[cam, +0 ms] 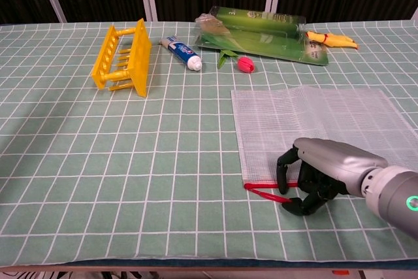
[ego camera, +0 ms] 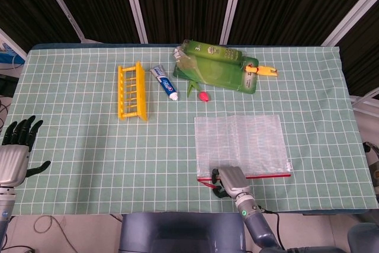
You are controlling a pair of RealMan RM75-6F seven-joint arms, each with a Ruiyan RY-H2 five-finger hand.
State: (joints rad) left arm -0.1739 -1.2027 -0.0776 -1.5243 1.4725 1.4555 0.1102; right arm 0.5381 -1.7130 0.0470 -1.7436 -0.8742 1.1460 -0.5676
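1. My right hand (cam: 313, 178) sits at the near edge of the tabletop (cam: 130, 161), fingers curled down onto the red-zip edge of the clear mesh bag (cam: 313, 119); I cannot tell if they actually pinch it.
2. The bag spreads away beyond that hand.
3. Far beyond lie a red tulip (cam: 244, 63), toothpaste tube (cam: 182, 53), green packet (cam: 261, 36) and yellow rack (cam: 121, 57).
4. My left hand (ego camera: 16, 149) hangs off the tabletop's left side, fingers spread, holding nothing.

Even, bright overhead light covers the table (ego camera: 89, 146); shadows are soft and short. Both views are sharp, the far background dark. Chest view bows slightly at the edges.
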